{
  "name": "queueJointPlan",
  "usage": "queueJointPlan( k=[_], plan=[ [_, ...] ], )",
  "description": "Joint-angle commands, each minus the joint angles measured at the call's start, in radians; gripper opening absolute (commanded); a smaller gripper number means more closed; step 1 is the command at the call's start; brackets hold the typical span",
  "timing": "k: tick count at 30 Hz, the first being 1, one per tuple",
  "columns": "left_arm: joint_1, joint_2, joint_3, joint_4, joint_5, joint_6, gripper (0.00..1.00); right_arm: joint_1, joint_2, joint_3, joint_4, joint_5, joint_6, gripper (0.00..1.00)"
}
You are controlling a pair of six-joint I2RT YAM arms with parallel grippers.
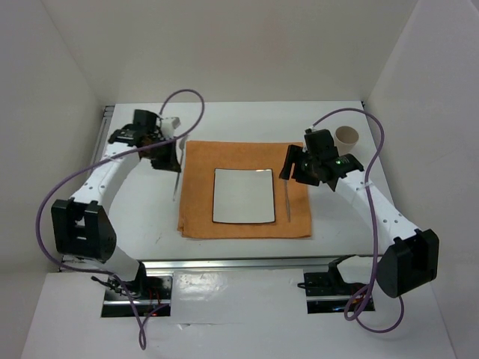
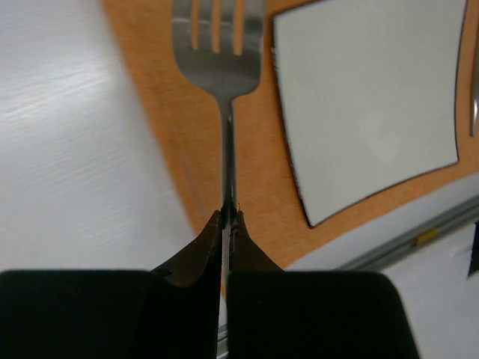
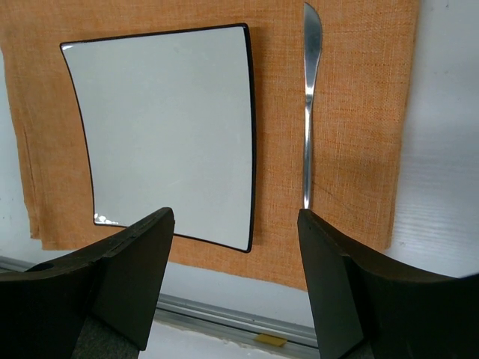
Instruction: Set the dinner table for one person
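Note:
The white dinner table (image 1: 142, 213) bears an orange cloth (image 1: 198, 203) with a white black-rimmed square plate (image 1: 243, 196) on it. A knife (image 1: 288, 202) lies on the cloth just right of the plate. My left gripper (image 1: 171, 155) is shut on the handle of a fork (image 2: 224, 75) and holds it over the cloth's left edge, tines toward the far side. In the left wrist view the fork is over the cloth (image 2: 187, 127), left of the plate (image 2: 374, 97). My right gripper (image 1: 289, 166) is open and empty above the knife's (image 3: 307, 127) far end.
A paper cup (image 1: 347, 137) stands on the table at the back right, behind my right arm. An aluminium rail (image 1: 224, 263) runs along the near edge. White walls close in the table on three sides.

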Motion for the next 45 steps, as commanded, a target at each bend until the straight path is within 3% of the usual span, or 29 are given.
queueJointPlan(
  k=[1, 7, 12, 17, 45],
  plan=[
    [-0.148, 0.070, -0.012, -0.041, -0.031, -0.144, 0.00, 0.007, -0.002, 0.046, -0.022, 0.038, 0.025, 0.75],
    [-0.314, 0.224, -0.012, -0.081, -0.249, -0.340, 0.00, 0.007, -0.002, 0.055, -0.042, 0.070, 0.034, 0.75],
    [-0.325, 0.303, -0.032, -0.037, -0.406, -0.466, 0.00, 0.007, -0.002, 0.064, -0.064, 0.079, 0.034, 0.75],
    [-0.334, 0.333, -0.041, -0.015, -0.462, -0.561, 0.00, 0.007, -0.012, 0.055, -0.064, 0.089, 0.034, 0.75],
    [-0.394, 0.340, -0.024, 0.071, -0.534, -0.460, 0.00, 0.007, 0.007, 0.046, -0.064, 0.079, 0.034, 0.75]
  ],
)
